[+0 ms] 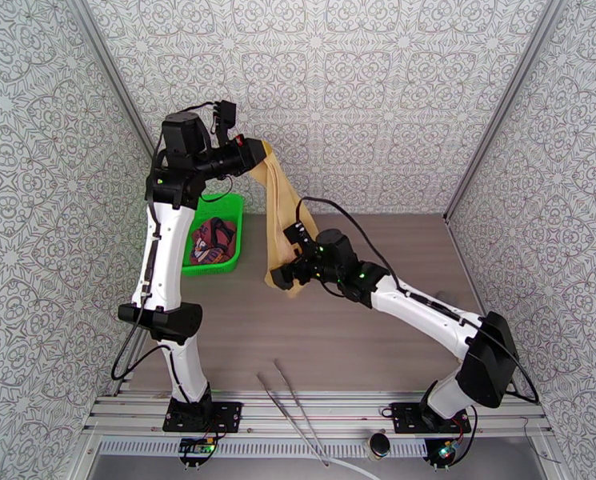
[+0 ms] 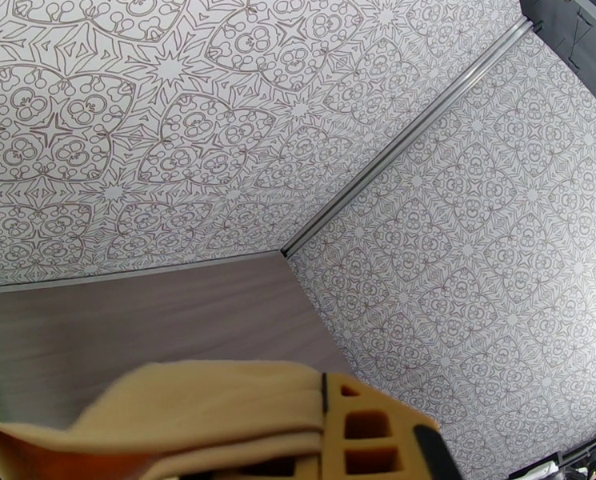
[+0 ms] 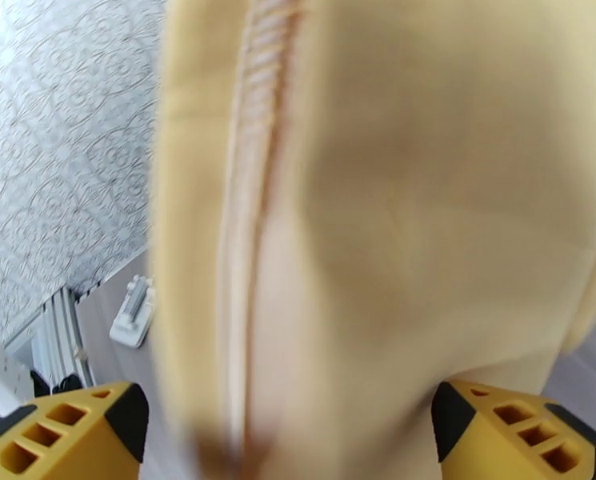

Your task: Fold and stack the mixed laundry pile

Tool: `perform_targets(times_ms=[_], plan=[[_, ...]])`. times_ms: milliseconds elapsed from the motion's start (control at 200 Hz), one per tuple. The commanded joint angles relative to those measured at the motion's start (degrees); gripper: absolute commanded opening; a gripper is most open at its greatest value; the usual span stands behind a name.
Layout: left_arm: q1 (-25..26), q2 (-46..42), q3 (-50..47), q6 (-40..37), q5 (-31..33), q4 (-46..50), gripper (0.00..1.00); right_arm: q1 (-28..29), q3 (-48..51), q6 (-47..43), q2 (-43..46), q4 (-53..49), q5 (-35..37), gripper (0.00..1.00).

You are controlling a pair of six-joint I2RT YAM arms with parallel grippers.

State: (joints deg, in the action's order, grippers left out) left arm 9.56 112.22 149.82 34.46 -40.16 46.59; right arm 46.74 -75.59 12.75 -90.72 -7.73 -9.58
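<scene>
hanging from the raised left fingers (image 2: pixel 334 434), which pinch its upper end, the plain tan cloth (image 1: pixel 284 203) drapes down between the widely spread right fingers (image 3: pixel 90 434). a maroon tank top (image 1: pixel 214 240) lies crumpled in the bright green plastic mesh basket (image 1: pixel 218 270) on the grey-brown worktop (image 1: pixel 338 338).

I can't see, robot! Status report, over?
Left pincer shut on tan cloth, held high. Right pincer open around its lower end. Maroon top in basket.
</scene>
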Motion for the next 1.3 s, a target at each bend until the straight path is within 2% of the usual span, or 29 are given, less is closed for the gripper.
perform_targets(times_ms=[0,240,425,680,770,950,1055,1185,1295], plan=[[0.4,-1.7,0.1,-1.6,1.4,0.2,0.0,0.3,0.4,3.8,0.9,0.0,5.9,0.99],[1.0,-2.7,-0.2,-2.4,3.2,1.3,0.0,3.3,-0.8,5.7,-1.1,-1.6,12.5,0.99],[1.5,-3.6,-0.5,-2.5,7.2,3.7,0.0,8.8,-3.0,6.9,-2.4,-3.2,24.9,0.99],[4.7,-8.2,-3.1,0.4,22.3,9.9,0.0,11.1,-8.6,11.5,-7.4,1.3,34.6,0.99],[7.2,-11.1,-6.4,1.0,28.7,9.6,0.0,12.3,-11.3,12.4,-9.8,3.1,37.1,0.99],[11.6,-14.1,-10.8,2.0,36.9,8.5,0.0,15.8,-17.8,12.2,-14.1,3.8,43.2,0.99],[13.5,-14.6,-12.0,2.2,39.5,7.8,0.0,17.1,-22.1,15.2,-16.6,-0.2,50.1,0.99],[15.3,-15.3,-13.6,2.3,41.1,6.6,0.0,17.6,-31.8,22.9,-21.7,-12.9,61.2,0.99],[16.0,-16.3,-15.5,2.4,41.2,5.4,0.0,17.7,-37.2,26.3,-25.3,-19.7,66.1,0.99]])
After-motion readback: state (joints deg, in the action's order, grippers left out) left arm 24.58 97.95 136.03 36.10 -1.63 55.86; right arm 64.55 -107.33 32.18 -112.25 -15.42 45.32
